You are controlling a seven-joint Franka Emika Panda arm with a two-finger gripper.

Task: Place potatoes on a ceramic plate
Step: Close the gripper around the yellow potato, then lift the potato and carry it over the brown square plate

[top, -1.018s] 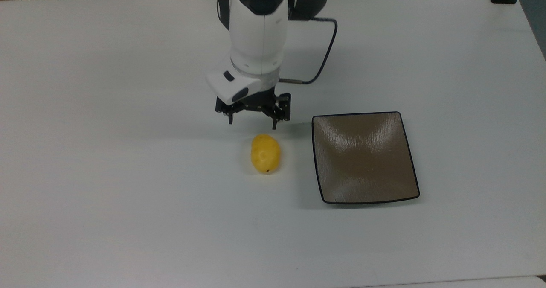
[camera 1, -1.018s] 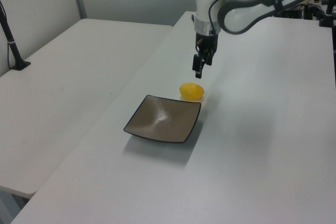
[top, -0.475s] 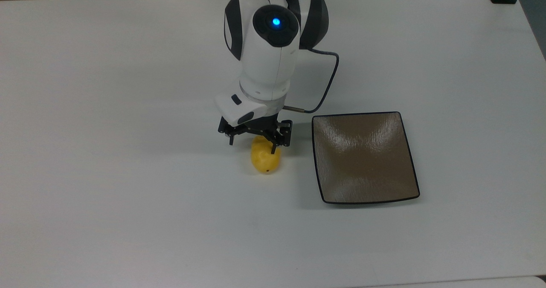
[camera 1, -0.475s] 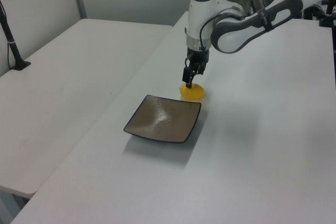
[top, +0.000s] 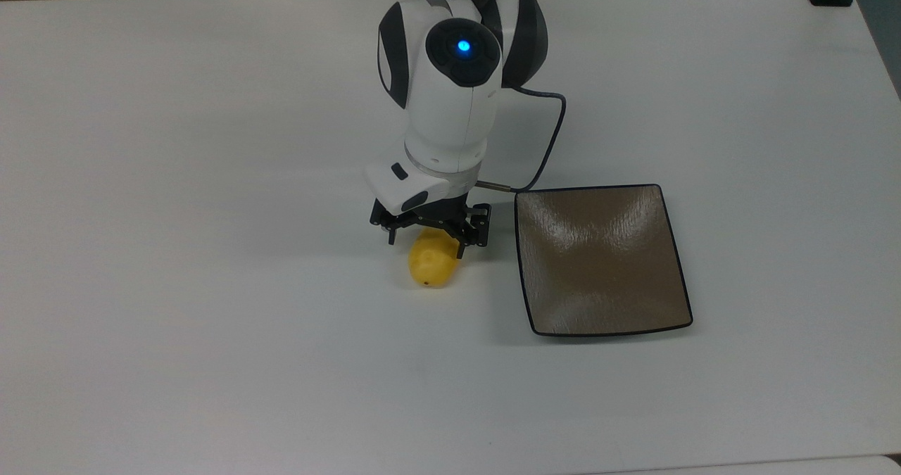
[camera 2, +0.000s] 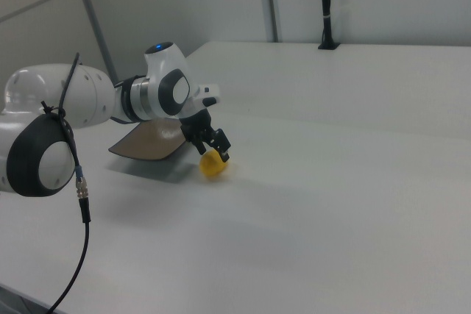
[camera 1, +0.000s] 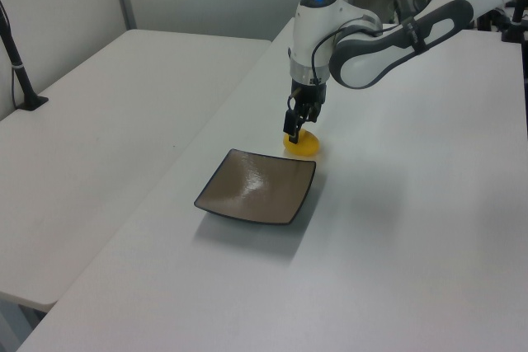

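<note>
My gripper is down at the potato, fingers spread apart and straddling its far end, one finger on each side; in the top view the finger toward the plate sits against the potato's edge, but I cannot tell whether either pad is actually pressing on it. The potato lies on the white table, just beside the ceramic plate and not on it, at the top view's left of the plate. My own wrist and gripper body cover the potato's upper end in the top view. In the left view my gripper hides part of the potato, which sits just past the plate. In the right view my arm hides much of the plate, and the potato shows below my gripper.
</note>
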